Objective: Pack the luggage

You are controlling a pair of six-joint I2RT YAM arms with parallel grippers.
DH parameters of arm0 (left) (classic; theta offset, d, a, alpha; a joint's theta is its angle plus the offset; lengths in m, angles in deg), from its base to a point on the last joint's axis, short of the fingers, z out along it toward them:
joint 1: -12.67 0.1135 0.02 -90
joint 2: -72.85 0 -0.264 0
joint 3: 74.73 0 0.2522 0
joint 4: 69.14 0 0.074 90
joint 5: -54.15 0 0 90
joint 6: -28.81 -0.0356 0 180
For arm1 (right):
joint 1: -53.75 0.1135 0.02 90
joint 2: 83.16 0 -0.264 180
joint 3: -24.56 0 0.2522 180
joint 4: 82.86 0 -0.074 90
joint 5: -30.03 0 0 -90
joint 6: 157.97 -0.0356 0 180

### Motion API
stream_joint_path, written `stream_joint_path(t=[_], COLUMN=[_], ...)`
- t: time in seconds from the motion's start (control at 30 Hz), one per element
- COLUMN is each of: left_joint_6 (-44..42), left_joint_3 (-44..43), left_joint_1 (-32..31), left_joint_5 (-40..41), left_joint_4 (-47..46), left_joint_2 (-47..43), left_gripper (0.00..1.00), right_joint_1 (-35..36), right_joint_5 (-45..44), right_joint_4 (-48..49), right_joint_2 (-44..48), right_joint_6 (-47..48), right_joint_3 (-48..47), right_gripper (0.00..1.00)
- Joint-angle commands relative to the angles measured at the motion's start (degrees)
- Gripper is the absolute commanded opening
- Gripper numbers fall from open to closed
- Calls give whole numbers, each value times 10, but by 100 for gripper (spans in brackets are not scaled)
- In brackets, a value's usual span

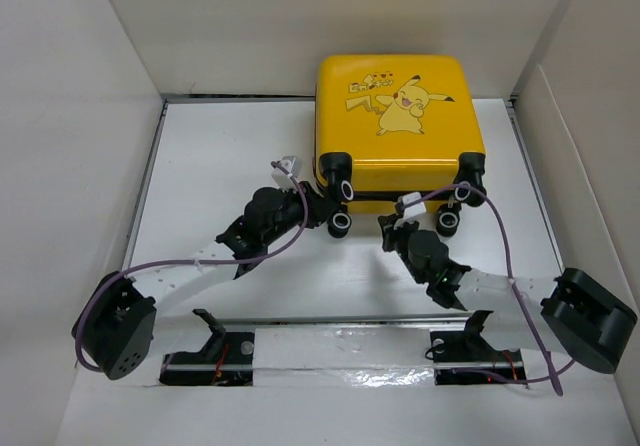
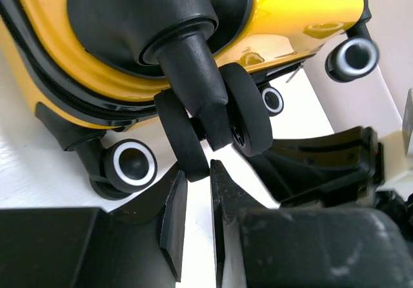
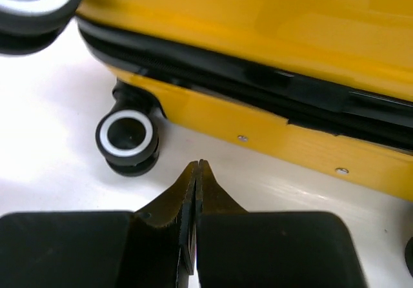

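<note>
The luggage (image 1: 400, 126) is a yellow hard-shell suitcase with a Pikachu print. It lies flat and closed at the back middle of the table, black wheels toward me. My left gripper (image 1: 325, 209) is at its front left corner. In the left wrist view the jaws (image 2: 197, 172) stand narrowly apart just under a black double caster wheel (image 2: 184, 133), whose rim sits at the fingertips; the yellow shell (image 2: 97, 62) is above. My right gripper (image 1: 384, 228) is shut and empty above the table, just before the front wall (image 3: 258, 17). Its tips (image 3: 198, 165) are next to a white-ringed wheel (image 3: 126, 136).
White walls enclose the table on the left, back and right. A metal rail (image 1: 340, 321) runs across in front of the arm bases. Purple cables loop over both arms. My right arm (image 2: 322, 165) shows dark in the left wrist view.
</note>
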Motion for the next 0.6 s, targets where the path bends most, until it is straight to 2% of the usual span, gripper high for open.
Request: stream_joint_path(t=[0.0, 0.1, 0.17, 0.2, 0.23, 0.3, 0.43, 0.47, 0.57], left_joint_6=[-18, -17, -15, -15, -14, -13, -13, -14, -18], left_joint_3=[-22, -15, -12, -7, -5, 0, 10, 13, 21], left_joint_1=[-6, -6, -6, -6, -6, -6, -6, -6, -6], left_joint_5=[12, 15, 11, 4, 0, -10, -22, -24, -23], left_joint_4=[-69, -63, -66, -70, -74, -82, -100, -104, -113], left_joint_2=[-61, -86, -91, -92, -89, -85, -82, -82, -87], left_gripper=[0, 0, 0, 0, 0, 0, 0, 0, 0], right_joint_1=[-26, -89, -140, -151, -160, -187, -218, -229, -258], right_joint_5=[-20, -26, -26, -27, -37, -67, -64, -64, -38], right_joint_4=[19, 6, 30, 32, 20, -28, -27, -2, 31], right_joint_2=[50, 118, 151, 168, 203, 226, 220, 207, 180], right_joint_6=[-32, -98, -116, -127, -135, -177, -214, -216, -210], right_joint_3=[3, 66, 102, 126, 130, 136, 139, 144, 134], right_gripper=[0, 0, 4, 9, 20, 30, 39, 45, 52])
